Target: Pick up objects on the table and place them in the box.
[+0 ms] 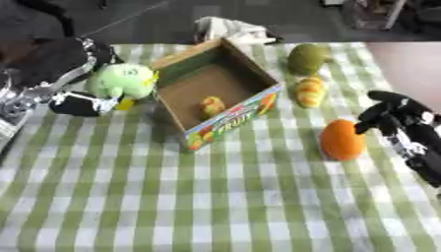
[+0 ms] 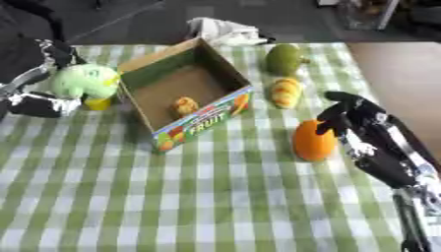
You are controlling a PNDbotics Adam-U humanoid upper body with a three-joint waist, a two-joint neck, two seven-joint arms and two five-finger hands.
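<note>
An open cardboard fruit box (image 1: 231,117) stands tilted at the table's middle, with a small yellow-orange item (image 1: 212,106) on its floor. Just left of the box is a green plush toy (image 1: 125,81); my left hand (image 1: 76,104) is at its lower left side, fingers curled on it. An orange (image 1: 342,140) lies to the right of the box. My right hand (image 2: 349,120) hovers above and to the right of the orange, fingers spread and not closed around it. A dark green fruit (image 1: 306,58) and a yellow-orange ridged item (image 1: 310,91) lie beyond the orange.
A white crumpled cloth (image 1: 228,28) lies at the table's far edge behind the box. The green checked tablecloth (image 1: 215,197) stretches bare toward me. The tablecloth's right edge (image 1: 383,74) runs close past the fruit.
</note>
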